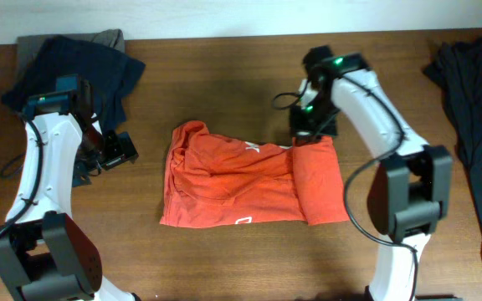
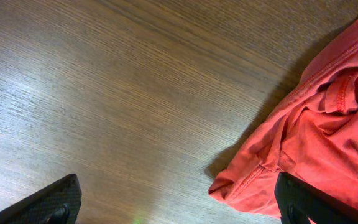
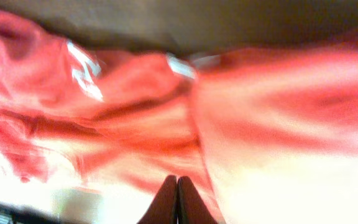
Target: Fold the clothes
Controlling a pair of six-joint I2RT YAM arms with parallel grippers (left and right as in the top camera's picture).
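Centrally, one red T-shirt [image 1: 249, 180], one wooden table [image 1: 224, 75]

A dark brown wood-grain table [image 1: 224, 75] carries a crumpled navy fabric heap [image 1: 99, 67] at ten o'clock and a black draped cloth [image 1: 475, 109] at three o'clock.

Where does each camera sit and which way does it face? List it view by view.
Overhead: above the brown wooden table, looking straight down at the crumpled red-orange cotton T-shirt; both white arms show.
Left wrist: by the left end effector, facing bare wood and the shirt's edge; its open fingers show.
Right wrist: by the right end effector, close over the shirt, blurred; its shut fingers show.
Shared: all three see the shirt.
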